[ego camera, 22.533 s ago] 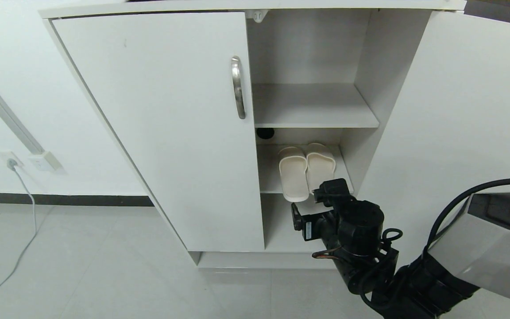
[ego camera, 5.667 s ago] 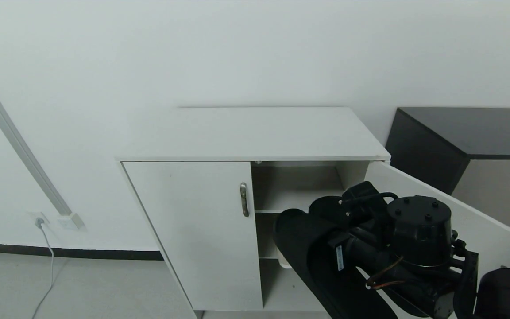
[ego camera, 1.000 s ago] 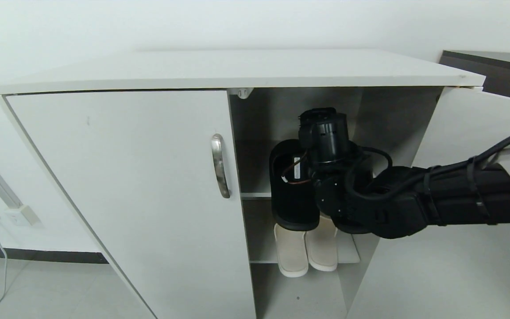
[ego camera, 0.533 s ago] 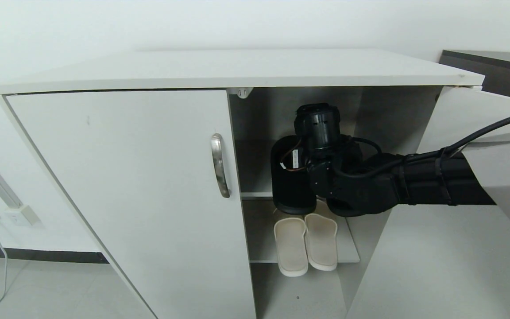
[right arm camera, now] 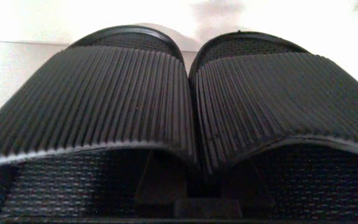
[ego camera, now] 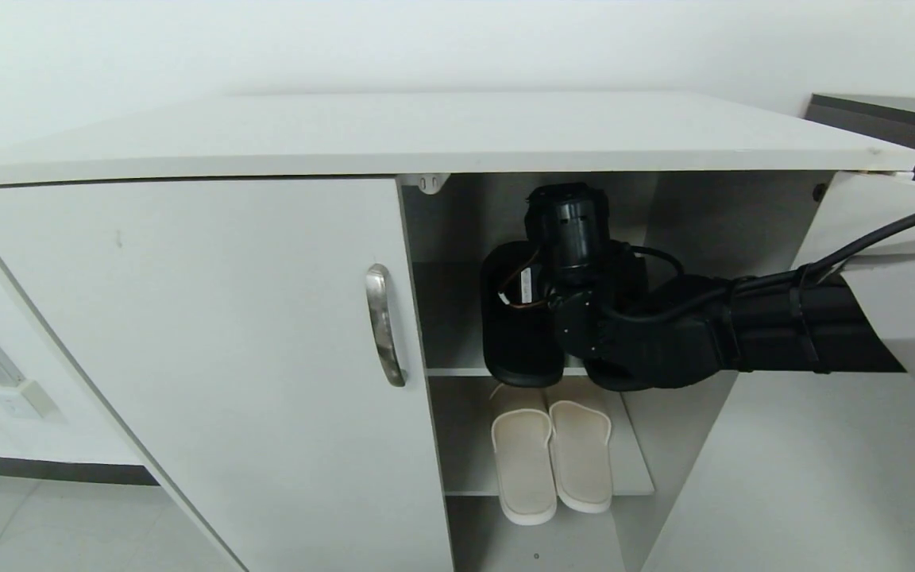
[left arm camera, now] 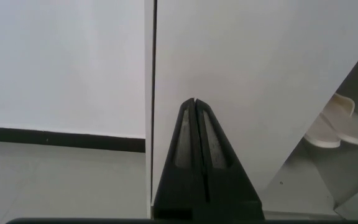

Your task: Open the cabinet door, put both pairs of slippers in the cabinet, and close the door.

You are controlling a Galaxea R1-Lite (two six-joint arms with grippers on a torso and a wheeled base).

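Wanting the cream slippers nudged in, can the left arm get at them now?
Probably, but not head-on: the left end effector faces the closed left door, the cream slippers sitting past its edge. Their shelf is open in front, and the right arm is one shelf up.

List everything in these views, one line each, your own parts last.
cabinet: one, white, against the wall.
left door: one, white, shut.
handle: one, metal, on the left door.
right door: one, white, swung open.
black slippers: one pair, at the upper shelf, heels over its front edge.
cream slippers: one pair, side by side on the shelf below.
skirting strip: one, black, at the foot of the wall.
dark furniture: one piece, beyond the cabinet's right end.
left gripper: black, jaws shut, before the left door.
right gripper: black, inside the cabinet, jaws shut on the black slippers.
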